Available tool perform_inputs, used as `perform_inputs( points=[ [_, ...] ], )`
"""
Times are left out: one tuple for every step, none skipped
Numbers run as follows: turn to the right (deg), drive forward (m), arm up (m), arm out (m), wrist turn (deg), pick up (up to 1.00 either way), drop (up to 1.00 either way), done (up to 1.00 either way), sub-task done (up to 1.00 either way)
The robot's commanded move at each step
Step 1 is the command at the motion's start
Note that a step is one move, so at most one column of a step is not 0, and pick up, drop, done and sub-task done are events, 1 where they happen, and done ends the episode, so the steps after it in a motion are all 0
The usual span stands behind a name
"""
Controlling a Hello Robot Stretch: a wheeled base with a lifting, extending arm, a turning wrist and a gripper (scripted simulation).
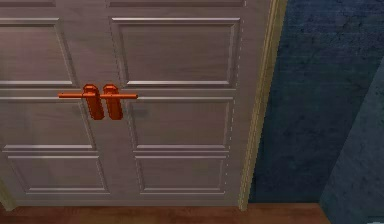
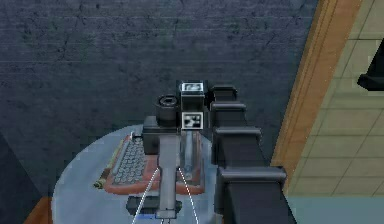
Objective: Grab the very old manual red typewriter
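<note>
One gripper (image 2: 152, 130): finger state and any hold could not be told.
Typewriter (image 2: 133, 165): red, sat just 7 o'clock from it on the table (image 2: 75, 175).
Long axis: ran 9-to-3 o'clock.

Matt red typewriter (image 2: 128, 165) on smooth pale tabletop (image 2: 85, 175); rough dark wall (image 2: 100, 60)

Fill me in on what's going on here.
The Stretch's arm reaches out to a small round table, where a red typewriter with grey keys sits. The gripper is at the typewriter; whether it holds anything cannot be told. Ahead of the robot are white panelled doors with red handles.
</note>
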Motion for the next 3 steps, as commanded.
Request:
perform_inputs(
  points=[
    [0.0, 0.00, 0.00, 0.00, 45.0, 0.00, 0.00, 0.00, 0.00],
    [0.0, 0.00, 0.00, 0.00, 45.0, 0.00, 0.00, 0.00, 0.00],
    [0.0, 0.00, 0.00, 0.00, 45.0, 0.00, 0.00, 0.00, 0.00]
  ],
)
